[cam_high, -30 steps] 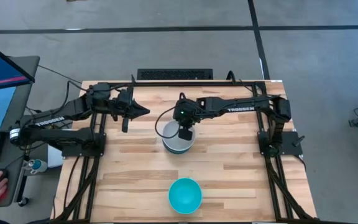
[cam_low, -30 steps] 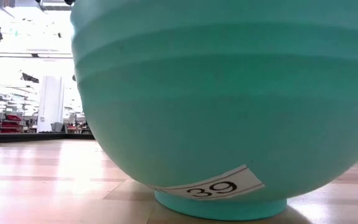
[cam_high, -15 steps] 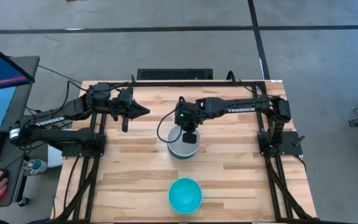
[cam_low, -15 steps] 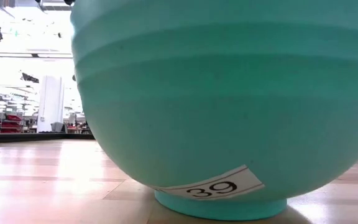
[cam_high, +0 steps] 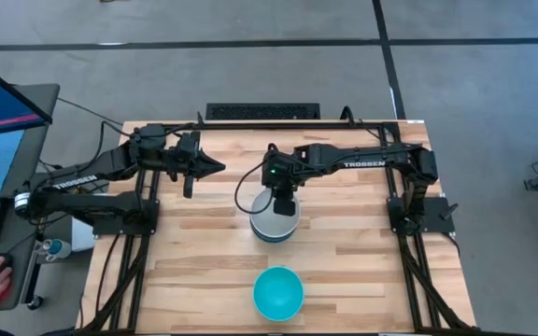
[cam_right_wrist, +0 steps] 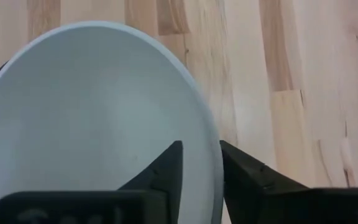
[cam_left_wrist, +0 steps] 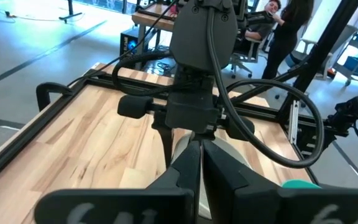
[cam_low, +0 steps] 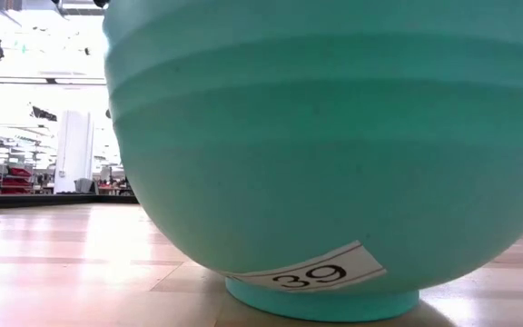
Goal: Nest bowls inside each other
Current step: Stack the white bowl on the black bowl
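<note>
The right gripper [cam_high: 283,207] was partly open astride the rim of the white bowl [cam_high: 274,220], one finger inside the wall and one outside, as the right wrist view showed with the rim [cam_right_wrist: 213,155] running between its fingers [cam_right_wrist: 166,163]. That bowl looked to be the top of a small stack, a darker bowl edge peeking out beneath it, directly under the gripper at mid-table. The cyan-blue bowl [cam_high: 278,292] sat alone on the table [cam_high: 204,271], well apart from the gripper toward the front edge, mouth up and untouched.

The risk, as I judged it: a pinch on one side of a thin rim would give little hold, so the stack could tilt or the white bowl could slip out of its nest if the arm lifted or dragged quickly. If the lower bowls clung by friction, they might come up partway and then drop. A carry toward the lone bowl could also clip its rim and shove it off.

The left gripper [cam_left_wrist: 201,165] waited off to the side near the back left of the table, fingers pressed together on nothing.

Writing: "TROSSEN" read along both arms in the high view, and the low view, filled by the teal-looking bowl [cam_low: 334,154], showed a white sticker [cam_low: 311,269] printed "39" near its foot.
</note>
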### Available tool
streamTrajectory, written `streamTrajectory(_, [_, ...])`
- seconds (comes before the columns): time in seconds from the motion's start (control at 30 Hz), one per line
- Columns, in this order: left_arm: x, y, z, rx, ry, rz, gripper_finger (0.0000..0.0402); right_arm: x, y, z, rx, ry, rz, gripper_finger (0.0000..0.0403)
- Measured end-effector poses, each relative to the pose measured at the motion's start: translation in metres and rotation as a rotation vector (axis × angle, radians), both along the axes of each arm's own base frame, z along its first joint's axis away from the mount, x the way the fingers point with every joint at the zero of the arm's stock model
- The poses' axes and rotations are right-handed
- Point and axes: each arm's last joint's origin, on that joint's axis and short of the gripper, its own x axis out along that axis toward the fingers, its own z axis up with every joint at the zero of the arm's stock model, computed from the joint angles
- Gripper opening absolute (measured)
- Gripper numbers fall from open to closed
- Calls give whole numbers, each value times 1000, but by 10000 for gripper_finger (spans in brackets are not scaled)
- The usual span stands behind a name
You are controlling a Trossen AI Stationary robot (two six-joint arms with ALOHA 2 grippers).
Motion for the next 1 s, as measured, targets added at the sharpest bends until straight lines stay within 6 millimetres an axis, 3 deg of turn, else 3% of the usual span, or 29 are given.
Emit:
streamTrajectory(0.33, [0, 0, 0, -2, 0, 0, 6, 1, 0, 2, 22, -12, -48, 112])
streamTrajectory(0.6, [0, 0, 0, 1, 1, -2, 6, 1, -1, 2, -18, -14, -30, 13])
streamTrajectory(1.0, [0, 0, 0, 1, 1, -3, 6, 3, 9, -13, -15, 10, -18, 17])
